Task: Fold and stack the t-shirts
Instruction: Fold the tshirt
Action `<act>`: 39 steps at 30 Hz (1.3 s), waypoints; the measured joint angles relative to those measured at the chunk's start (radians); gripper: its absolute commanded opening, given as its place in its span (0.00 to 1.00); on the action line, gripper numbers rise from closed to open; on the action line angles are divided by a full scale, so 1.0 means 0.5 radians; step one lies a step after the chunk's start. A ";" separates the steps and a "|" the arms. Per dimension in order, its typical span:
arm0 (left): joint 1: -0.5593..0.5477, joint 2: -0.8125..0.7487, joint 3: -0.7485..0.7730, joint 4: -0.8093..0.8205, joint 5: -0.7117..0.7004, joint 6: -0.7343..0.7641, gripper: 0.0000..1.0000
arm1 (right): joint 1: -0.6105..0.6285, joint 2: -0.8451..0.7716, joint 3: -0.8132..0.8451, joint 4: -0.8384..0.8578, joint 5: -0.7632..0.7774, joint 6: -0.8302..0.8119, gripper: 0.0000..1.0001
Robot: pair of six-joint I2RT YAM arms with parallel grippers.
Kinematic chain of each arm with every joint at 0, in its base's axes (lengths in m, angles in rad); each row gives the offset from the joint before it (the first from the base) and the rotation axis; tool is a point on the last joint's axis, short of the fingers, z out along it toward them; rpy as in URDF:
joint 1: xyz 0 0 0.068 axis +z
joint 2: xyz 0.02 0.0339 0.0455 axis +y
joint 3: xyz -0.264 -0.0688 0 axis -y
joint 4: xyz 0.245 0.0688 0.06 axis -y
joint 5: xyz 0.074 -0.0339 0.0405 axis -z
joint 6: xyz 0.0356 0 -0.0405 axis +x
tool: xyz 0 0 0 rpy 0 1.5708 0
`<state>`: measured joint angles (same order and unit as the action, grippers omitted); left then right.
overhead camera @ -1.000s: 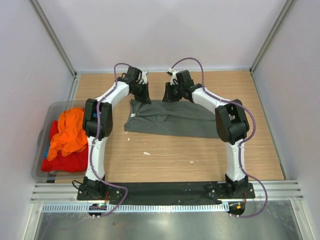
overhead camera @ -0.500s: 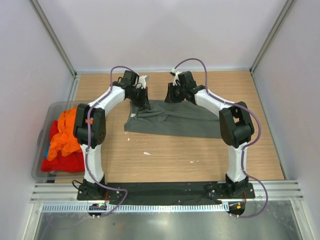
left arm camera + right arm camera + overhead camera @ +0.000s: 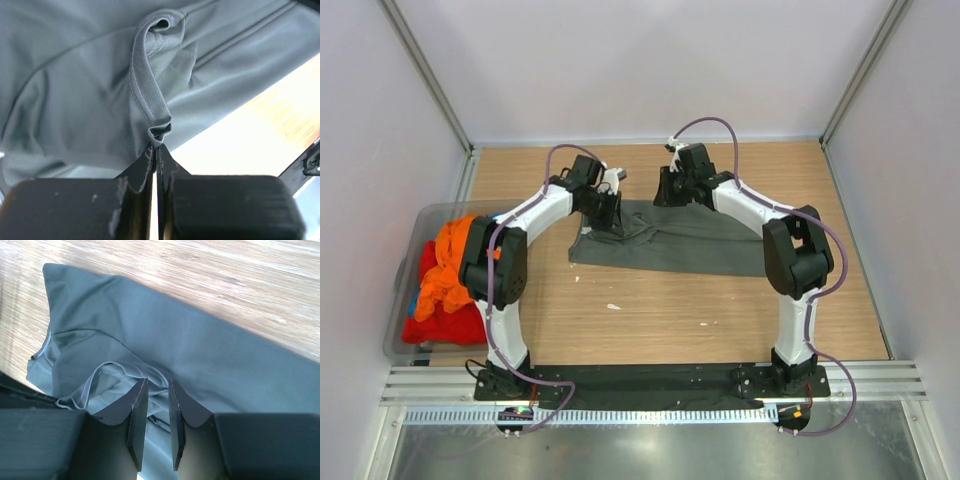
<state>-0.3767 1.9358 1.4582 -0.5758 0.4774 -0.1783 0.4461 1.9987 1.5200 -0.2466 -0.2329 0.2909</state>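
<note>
Left of the dark grey-green t-shirt [image 3: 690,245] and a little nearer, we see the bin [image 3: 420,215] with the orange t-shirt [image 3: 455,262] and the red t-shirt [image 3: 442,324]. The grey-green one lies on the table [image 3: 720,310]. At its far edge the left gripper [image 3: 156,147] pinches a fold, fingers pressed together. The right gripper [image 3: 156,386] hovers empty over the cloth, fingers narrowly apart.

Live on my left arm [image 3: 535,207] and right arm [image 3: 745,205]: white shells, black joints, a purple cable [image 3: 705,122] looping over each, flat black bases [image 3: 505,378].

The left gripper [image 3: 156,151] has seemingly dragged the grey-green t-shirt [image 3: 690,245] corner nearer.
</note>
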 measured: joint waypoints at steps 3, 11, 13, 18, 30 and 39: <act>-0.023 -0.053 -0.053 -0.008 -0.040 0.008 0.02 | 0.000 -0.031 -0.018 -0.025 0.016 0.010 0.29; -0.095 -0.130 -0.220 -0.047 -0.241 0.021 0.19 | 0.000 -0.089 -0.054 -0.101 0.066 0.082 0.29; -0.111 -0.157 -0.249 -0.057 -0.285 0.016 0.24 | 0.000 -0.089 -0.060 -0.131 0.066 0.130 0.29; -0.137 -0.301 -0.370 -0.033 -0.326 -0.020 0.29 | 0.045 -0.089 -0.079 -0.169 0.135 0.248 0.29; -0.136 -0.472 -0.443 0.051 -0.520 -0.420 0.33 | 0.389 -0.089 -0.079 -0.302 0.642 0.815 0.30; -0.058 -0.275 -0.283 0.024 -0.670 -0.717 0.33 | 0.387 -0.088 -0.078 -0.313 0.844 1.071 0.30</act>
<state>-0.4057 1.7985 1.3167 -0.5636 0.1425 -0.5369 0.6395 1.9549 1.4811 -0.4030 0.1890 0.8265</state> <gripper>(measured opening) 0.330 0.300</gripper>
